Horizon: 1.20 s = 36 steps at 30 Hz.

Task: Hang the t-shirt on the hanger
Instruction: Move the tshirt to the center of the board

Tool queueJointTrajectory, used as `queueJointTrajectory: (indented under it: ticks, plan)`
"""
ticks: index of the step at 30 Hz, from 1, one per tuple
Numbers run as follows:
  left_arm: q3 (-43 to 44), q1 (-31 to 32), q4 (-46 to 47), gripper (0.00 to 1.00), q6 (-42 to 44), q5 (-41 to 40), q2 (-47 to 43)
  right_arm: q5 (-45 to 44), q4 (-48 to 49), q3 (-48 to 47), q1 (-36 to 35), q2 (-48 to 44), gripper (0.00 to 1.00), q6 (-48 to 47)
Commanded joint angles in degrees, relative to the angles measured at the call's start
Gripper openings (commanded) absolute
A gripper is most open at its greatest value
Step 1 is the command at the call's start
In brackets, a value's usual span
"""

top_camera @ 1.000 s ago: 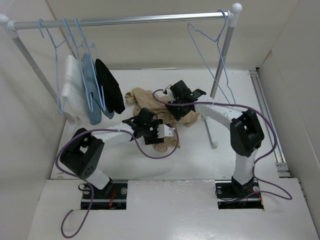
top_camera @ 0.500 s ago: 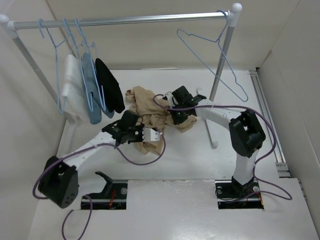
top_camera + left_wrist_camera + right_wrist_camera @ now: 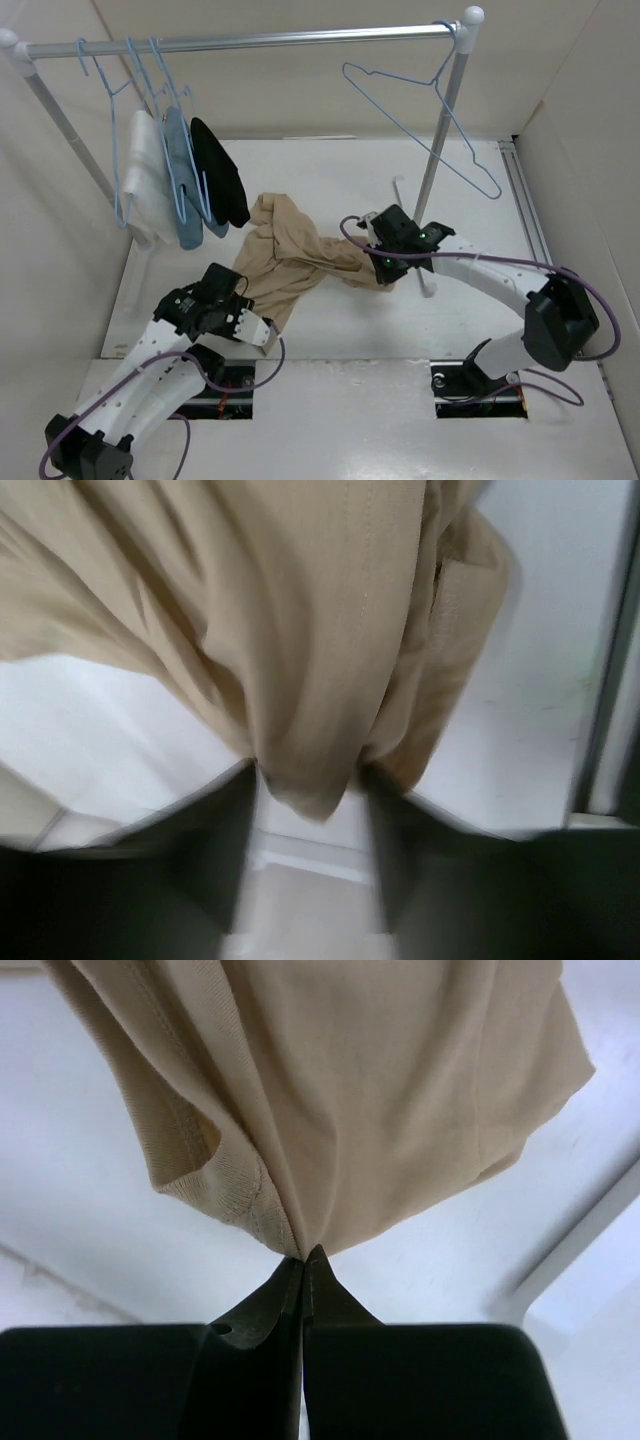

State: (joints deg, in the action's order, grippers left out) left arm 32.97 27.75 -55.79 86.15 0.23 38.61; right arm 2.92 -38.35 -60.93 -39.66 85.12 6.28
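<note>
1. Left tool (image 3: 256,334): find it nearest to you, on the near side of the rack (image 3: 250,42) and below its left half. In the left wrist view its two fingers (image 3: 225,820) stand a little apart, with a thick fold of the t-shirt (image 3: 300,630) bunched between them. Treat this tool as partly open around the cloth.

2. Right tool (image 3: 385,262): find it farther in, just beside the rack's floor bar (image 3: 427,285), which runs forward from the right post (image 3: 445,110). In the right wrist view the fingertips (image 3: 303,1257) meet on a pinch of the t-shirt (image 3: 350,1090) beside a ribbed hem. This tool is closed and is gripping the garment. The pale bar at the lower right of that view cannot be identified with certainty.

3. T-shirt (image 3: 290,260): it hangs as a creased tan band between the two tools, in front of the rack and under the middle of its rail. Its far end rises in a bunch close to the black garment (image 3: 222,175). You cannot tell from the views how much of the cloth touches the tabletop (image 3: 330,160).

4. Hanger (image 3: 400,118): it is bare, and its hook sits over the right end of the rack's rail, against the right post. It hangs tilted, with one corner pointing toward the rail's middle. It is well apart from the t-shirt.

5. Left end of the rack: three blue hangers carry a white garment (image 3: 145,190), a light-blue garment (image 3: 180,185) and the black garment, side by side.
</note>
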Motion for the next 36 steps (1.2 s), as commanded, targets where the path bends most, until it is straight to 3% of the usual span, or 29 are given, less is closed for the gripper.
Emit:
queueJointTrajectory:
  ticks: [1,2,3,4,9,10,12,14,18,24,36]
  plan:
    - [2.6,-0.1,-4.3,0.51,-0.6,-1.1,2.0,-2.1,-6.3,3.7,-1.9,-4.6,0.0,6.5]
    - [3.1,-0.1,-2.1,0.65,-3.7,-0.6,2.5,-1.3,-7.6,4.6,-1.9,-6.4,0.0,7.8]
    - [5.1,-0.1,0.0,0.93,-10.1,1.0,3.7,-1.3,-8.1,5.3,-2.5,-7.5,0.0,7.8]
    - [6.3,-0.1,2.2,0.99,-13.3,2.2,4.2,-1.3,-8.1,6.2,-2.5,-8.5,0.0,8.6]
    - [12.8,-0.1,14.6,0.99,-27.5,16.5,6.4,-2.4,-8.8,9.0,-2.5,-12.7,0.0,9.4]
    - [13.4,-0.1,16.6,0.97,-28.8,22.0,7.2,-2.9,-8.8,9.0,-2.5,-12.7,0.0,9.4]
    - [12.6,0.6,25.1,0.89,-34.5,24.6,8.4,-2.9,-8.8,8.4,-2.5,-12.7,0.0,8.7]
    - [12.0,1.9,31.9,0.77,-39.6,23.4,11.8,-2.9,-8.2,8.4,-3.1,-12.7,0.0,8.1]
    - [11.3,3.4,36.6,0.83,-38.0,22.0,21.6,-2.9,-7.5,8.4,-3.1,-13.8,0.0,7.6]
    - [13.7,4.3,47.8,0.79,-42.1,16.3,33.2,-1.8,-5.8,8.4,-3.1,-14.4,0.0,6.6]
    - [12.6,4.3,56.8,0.73,-36.1,14.1,41.4,-1.8,-5.1,7.2,-2.5,-13.2,0.0,5.0]
